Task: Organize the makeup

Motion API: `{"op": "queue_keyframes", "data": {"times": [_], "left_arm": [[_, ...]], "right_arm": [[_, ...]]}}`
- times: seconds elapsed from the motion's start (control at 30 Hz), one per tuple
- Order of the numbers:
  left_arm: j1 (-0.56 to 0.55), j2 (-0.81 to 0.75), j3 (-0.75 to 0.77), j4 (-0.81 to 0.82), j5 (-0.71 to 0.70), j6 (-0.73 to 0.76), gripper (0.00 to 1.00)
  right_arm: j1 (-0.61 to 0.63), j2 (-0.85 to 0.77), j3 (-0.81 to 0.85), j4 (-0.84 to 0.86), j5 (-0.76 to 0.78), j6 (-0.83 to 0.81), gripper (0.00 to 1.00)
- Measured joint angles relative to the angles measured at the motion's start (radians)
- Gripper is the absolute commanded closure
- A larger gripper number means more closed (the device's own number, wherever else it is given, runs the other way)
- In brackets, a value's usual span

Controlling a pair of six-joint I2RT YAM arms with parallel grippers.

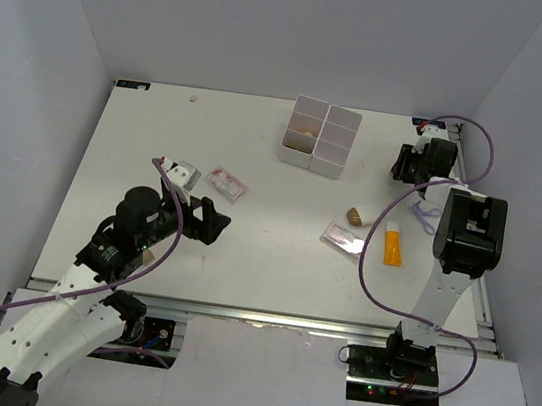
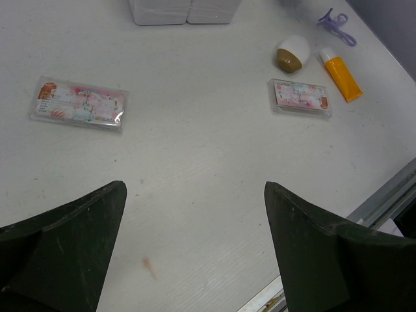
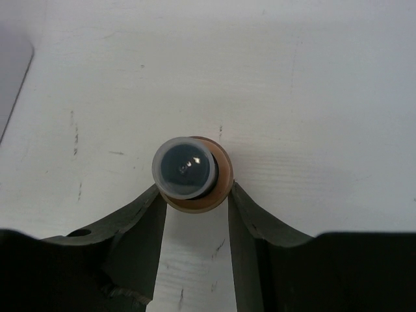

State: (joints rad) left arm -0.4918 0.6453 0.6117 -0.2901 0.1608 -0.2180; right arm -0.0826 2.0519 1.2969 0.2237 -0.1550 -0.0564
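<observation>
My right hand grips the bottle; my left hand hangs spread wide.
Above the table, the box sits far ahead of my left hand. A packet lies ahead to its left, a second packet ahead to its right, with the tube and sponge just past that. The bottle stands upright between my right fingers, both touching its sides.
</observation>
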Motion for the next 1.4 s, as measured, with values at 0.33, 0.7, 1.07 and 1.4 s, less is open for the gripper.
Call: {"op": "queue_keyframes", "data": {"times": [0.33,0.7,1.07,1.4], "left_arm": [[0.002,-0.010,0.000,0.007,0.014,0.000,0.02],[0.004,-0.018,-0.001,0.007,0.015,-0.001,0.02],[0.004,-0.007,-0.010,0.006,0.010,-0.001,0.02],[0.004,-0.003,-0.013,0.006,0.006,-0.001,0.02]], "right_arm": [[0.007,-0.269,-0.050,-0.162,-0.192,-0.207,0.86],[0.190,-0.377,0.097,-0.485,-0.221,-0.465,0.86],[0.354,-0.330,0.216,-0.616,-0.122,-0.562,0.84],[0.441,-0.171,0.321,-0.661,-0.045,-0.583,0.83]]}}
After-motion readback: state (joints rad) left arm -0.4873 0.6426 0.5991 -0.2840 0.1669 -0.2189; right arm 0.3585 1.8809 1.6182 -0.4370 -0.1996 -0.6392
